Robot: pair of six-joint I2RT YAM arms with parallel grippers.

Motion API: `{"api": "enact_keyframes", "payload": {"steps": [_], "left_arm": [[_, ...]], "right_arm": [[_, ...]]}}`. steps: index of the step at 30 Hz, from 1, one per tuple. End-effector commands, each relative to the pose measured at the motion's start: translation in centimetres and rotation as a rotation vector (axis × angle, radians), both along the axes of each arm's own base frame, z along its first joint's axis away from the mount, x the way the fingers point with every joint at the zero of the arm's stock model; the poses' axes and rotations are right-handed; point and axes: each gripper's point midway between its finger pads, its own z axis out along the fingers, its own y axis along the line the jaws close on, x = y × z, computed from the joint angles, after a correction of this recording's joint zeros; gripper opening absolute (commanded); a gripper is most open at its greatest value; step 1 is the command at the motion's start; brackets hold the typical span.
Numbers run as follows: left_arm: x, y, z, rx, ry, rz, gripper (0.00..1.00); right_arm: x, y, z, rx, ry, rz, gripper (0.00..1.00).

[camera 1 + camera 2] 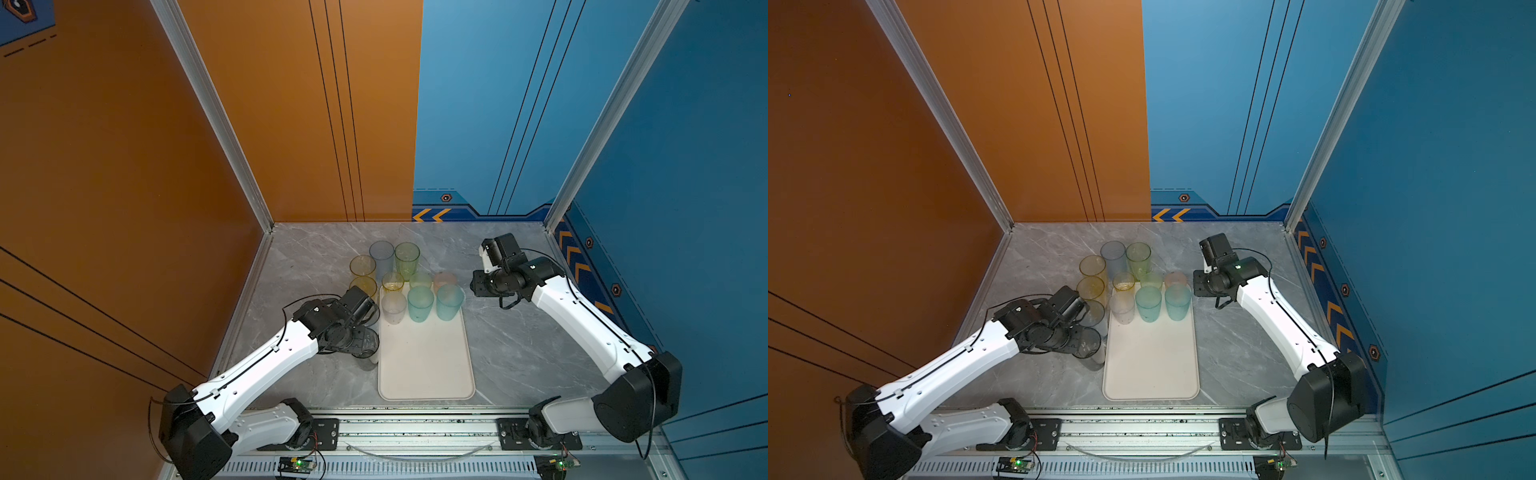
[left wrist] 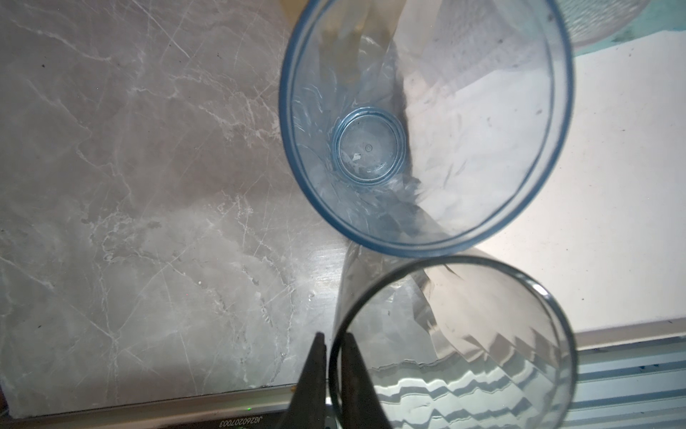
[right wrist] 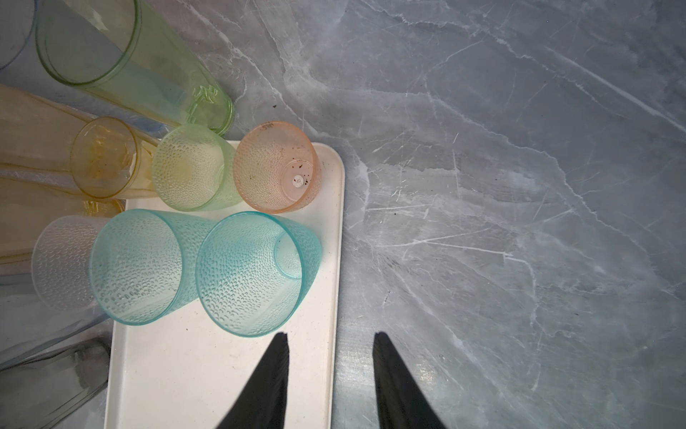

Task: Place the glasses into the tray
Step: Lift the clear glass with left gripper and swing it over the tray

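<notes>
My left gripper [image 2: 335, 338] is shut on the rim of a grey clear glass [image 2: 482, 371], one finger inside and one outside. In both top views this glass [image 1: 366, 355] [image 1: 1087, 345] sits just left of the cream tray [image 1: 426, 365] [image 1: 1150, 370]. A blue glass [image 2: 423, 126] stands right beside it on the table. Two teal glasses [image 3: 137, 267] [image 3: 256, 271], a clear frosted one [image 1: 393, 307], a light green one [image 3: 193, 167] and a pink one [image 3: 276, 167] stand at the tray's far end. My right gripper [image 3: 330, 334] [image 1: 478, 286] hangs open over the tray's right edge, holding nothing.
On the marble table behind the tray stand two yellow glasses [image 1: 362, 266] [image 1: 363, 286], a tall blue-grey one [image 1: 381, 253] and a tall green one [image 1: 407, 255]; a small yellow one stands on the tray's far left corner. The tray's near half [image 1: 428, 374] holds nothing. Walls enclose the table on the left, right and back.
</notes>
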Motion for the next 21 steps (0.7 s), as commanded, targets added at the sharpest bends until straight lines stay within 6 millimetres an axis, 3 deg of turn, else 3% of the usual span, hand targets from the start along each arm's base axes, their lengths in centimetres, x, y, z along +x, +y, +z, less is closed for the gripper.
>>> {"api": "enact_keyframes", "payload": {"steps": [1,5,14,21], "left_arm": [[-0.3,0.1,-0.3,0.002,0.035,0.001,0.06],[-0.5,0.0,-0.6,-0.001,0.053,-0.008,0.0],[-1.1,0.1,-0.3,0.009,0.072,-0.03,0.0],[-1.2,-0.2,2.4,-0.011,0.04,-0.069,0.0]], "right_arm": [[-0.6,0.5,-0.5,0.006,0.021,0.021,0.37],[-0.6,0.5,-0.6,0.004,0.025,0.023,0.37],[-0.7,0.6,-0.8,0.005,0.029,0.027,0.37],[-0.7,0.6,-0.8,0.005,0.028,0.024,0.37]]}}
